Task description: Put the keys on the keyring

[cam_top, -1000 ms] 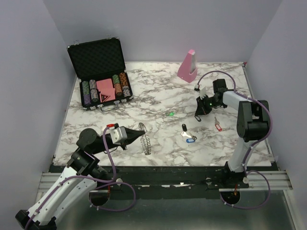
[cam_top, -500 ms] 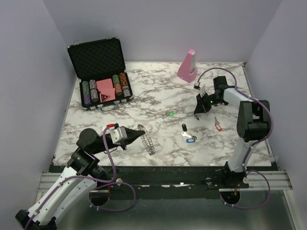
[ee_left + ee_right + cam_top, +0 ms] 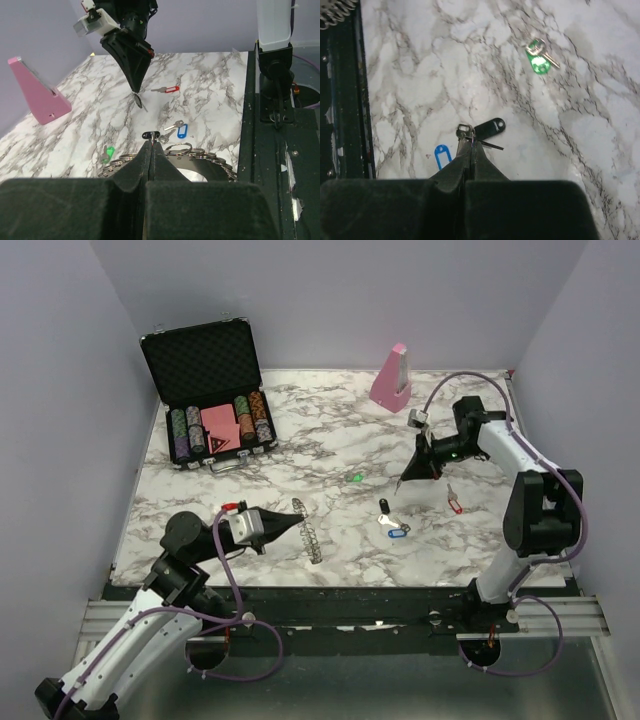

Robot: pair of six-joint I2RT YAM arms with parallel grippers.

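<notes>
My left gripper (image 3: 287,523) is shut on the edge of the grey keyring (image 3: 310,531), which stands edge-on above the table; the ring's looped rim shows beyond the fingertips (image 3: 200,159). My right gripper (image 3: 402,483) is shut on a small thin silver key (image 3: 139,102) and hovers well above the black-tagged key (image 3: 384,506), whose tag (image 3: 490,127) lies under its tips (image 3: 472,142). The blue-tagged key (image 3: 397,530), the red-tagged key (image 3: 456,504) and the green-tagged key (image 3: 357,478) lie loose on the marble.
An open black case of poker chips (image 3: 215,425) stands at the back left. A pink wedge block (image 3: 392,377) stands at the back centre. The table's black front rail (image 3: 330,605) runs along the near edge.
My right gripper has risen and moved slightly left. The left gripper and keyring have shifted only slightly.
</notes>
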